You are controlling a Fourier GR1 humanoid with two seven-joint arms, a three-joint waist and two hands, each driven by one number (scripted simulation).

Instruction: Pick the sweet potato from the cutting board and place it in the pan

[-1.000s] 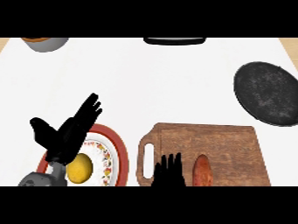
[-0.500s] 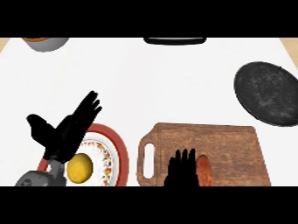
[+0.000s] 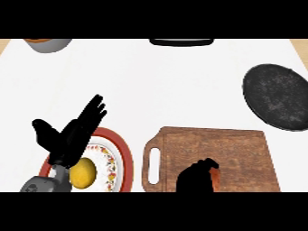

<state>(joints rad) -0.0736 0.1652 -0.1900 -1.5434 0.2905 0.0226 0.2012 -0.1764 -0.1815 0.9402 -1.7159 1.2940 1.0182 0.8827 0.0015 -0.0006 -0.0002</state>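
On the wooden cutting board (image 3: pixel 213 142) near the view's lower edge lies the orange sweet potato (image 3: pixel 215 176), of which only a thin sliver shows. My right hand (image 3: pixel 195 177) sits over it with fingers curled round it, hiding most of it. The black pan (image 3: pixel 279 97) lies empty at the right, beyond the board's far right corner. My left hand (image 3: pixel 69 133) rests open with fingers up at the lower left, above a plate.
A red-rimmed patterned plate (image 3: pixel 124 155) left of the board holds a yellow round fruit (image 3: pixel 83 173). A grey bowl (image 3: pixel 47 43) stands at the far left corner and a dark dish (image 3: pixel 181 42) at the far edge's middle.
My right hand moved right across the board onto the sweet potato and curled its fingers over it. The left hand stayed nearly still.
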